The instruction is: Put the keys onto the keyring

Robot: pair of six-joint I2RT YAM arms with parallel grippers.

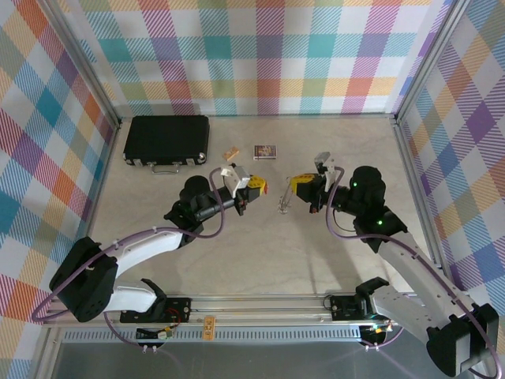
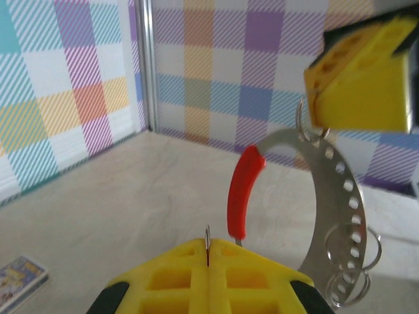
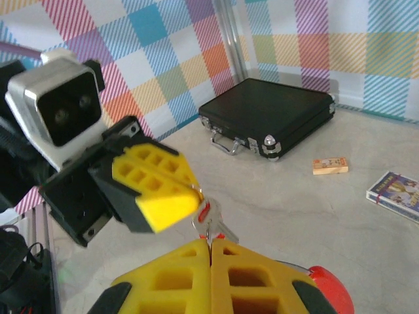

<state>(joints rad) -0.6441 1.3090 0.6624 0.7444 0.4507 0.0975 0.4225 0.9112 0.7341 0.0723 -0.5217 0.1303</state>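
Left arm: I read it rising from its base and running toward 1 o'clock, with the wrist turned so the left end effector (image 1: pixel 257 188) points to 3 o'clock above the middle of the surface (image 1: pixel 260 260). Its fingers are pressed together on the keys (image 3: pixel 207 214). The reddish head sits at the fingertips and the thin metal end projects beyond them.

Right arm: it runs from its base toward 11 o'clock, folds at the elbow, and aims the right end effector (image 1: pixel 298 185) to 9 o'clock, facing the left one at close range. Its fingers are clamped on the keyring (image 2: pixel 330 186), gripped at the upper rim. The keyring hangs at 7 o'clock of that end effector, between the two. Its red sleeve (image 2: pixel 243 193) is on the side nearer the left fingers.

A black case (image 1: pixel 166 140) lies at 10 o'clock of the left end effector.
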